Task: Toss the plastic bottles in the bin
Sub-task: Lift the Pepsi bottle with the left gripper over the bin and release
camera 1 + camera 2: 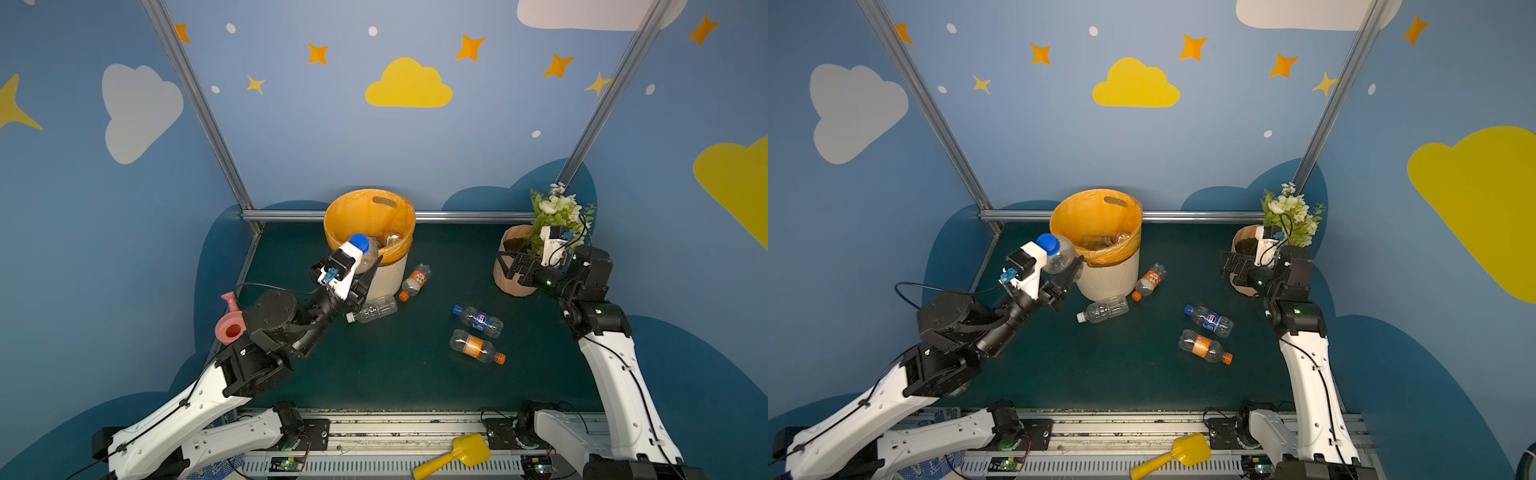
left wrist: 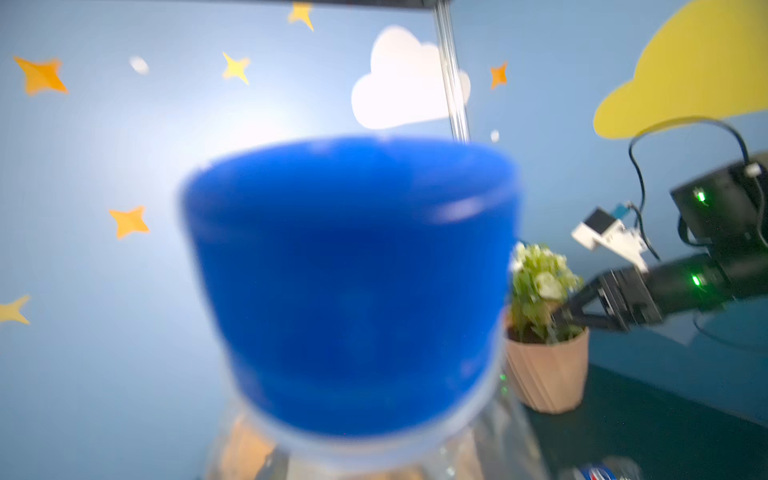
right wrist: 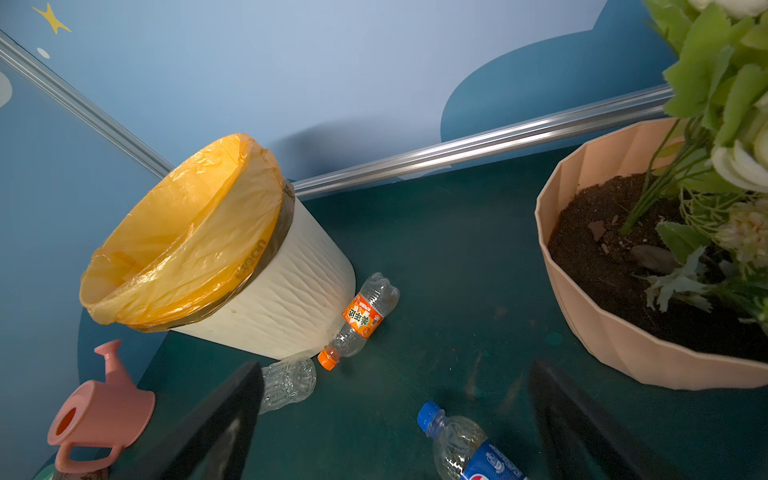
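Holding a blue-capped bottle point(image 1: 364, 250) just beside the near rim of the bin point(image 1: 390, 276), the left gripper point(image 1: 1065, 266) is clenched on its body; we log this step as carry-to-bin. We judge it must reach over the orange liner point(image 1: 345, 216) before letting go. The right gripper point(image 1: 505, 266) hangs wide, empty.

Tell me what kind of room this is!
Probably a robot practice booth dressed up like a playroom: two robot arms stand at a dark green table, blue walls with painted clouds and stars box it in, and plastic bottles lie near a bin for tidying.
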Action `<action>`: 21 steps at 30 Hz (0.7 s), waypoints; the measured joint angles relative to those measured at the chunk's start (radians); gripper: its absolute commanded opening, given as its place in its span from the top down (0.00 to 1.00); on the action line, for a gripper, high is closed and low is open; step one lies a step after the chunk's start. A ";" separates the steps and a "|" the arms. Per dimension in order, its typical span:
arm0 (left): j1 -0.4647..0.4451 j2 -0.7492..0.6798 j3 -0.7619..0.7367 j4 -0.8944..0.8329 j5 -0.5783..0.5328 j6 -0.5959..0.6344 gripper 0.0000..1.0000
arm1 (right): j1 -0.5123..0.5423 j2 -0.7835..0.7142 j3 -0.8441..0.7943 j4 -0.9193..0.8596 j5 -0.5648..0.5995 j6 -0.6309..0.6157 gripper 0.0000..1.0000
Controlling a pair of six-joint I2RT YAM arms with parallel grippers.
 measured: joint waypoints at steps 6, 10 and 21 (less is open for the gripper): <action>0.183 0.193 0.179 0.058 0.056 -0.013 0.47 | 0.000 -0.028 0.000 -0.004 0.000 -0.004 0.03; 0.422 0.367 0.350 -0.031 0.145 -0.172 0.21 | 0.000 -0.044 0.000 -0.010 0.000 -0.005 0.03; 0.571 0.595 0.452 -0.363 0.346 -0.453 0.00 | -0.025 -0.068 0.000 -0.043 0.003 -0.031 0.03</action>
